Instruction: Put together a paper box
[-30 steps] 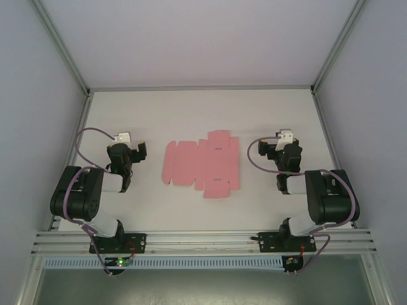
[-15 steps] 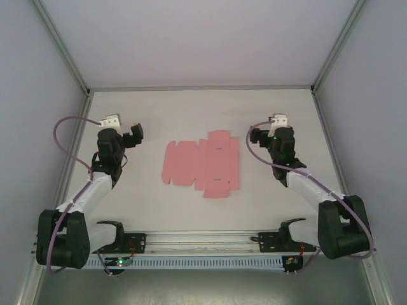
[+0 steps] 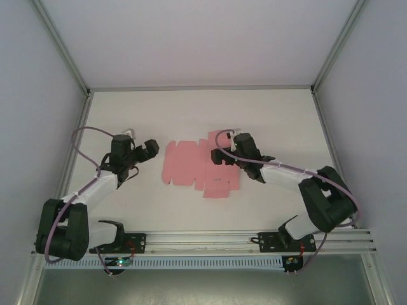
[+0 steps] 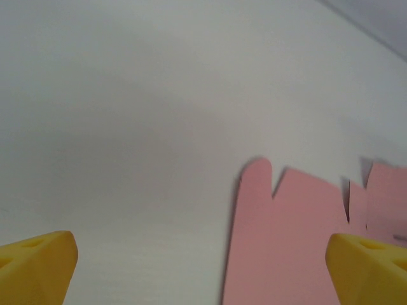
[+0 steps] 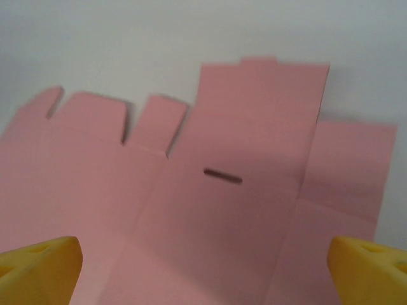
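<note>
My right tool is over the right-hand part of the paper box, jaws spread wide and holding nothing; its wrist camera looks down at a slant on the slot in one of the sheet's panels, with the yellow fingertips far apart at the bottom corners. I cannot tell whether they touch the card. My left tool sits just beside the box's left edge, over bare surface, equally wide open and empty; in its wrist view the rounded end flap lies just ahead. The box is an unfolded die-cut sheet, flat on the surface between the two tools, with no crease raised yet. I judge we are at the approach, before the first fold. Next I would want one tool pinning a panel while the other gets under a flap, which thin, flat card may make awkward; it could slide rather than lift.
</note>
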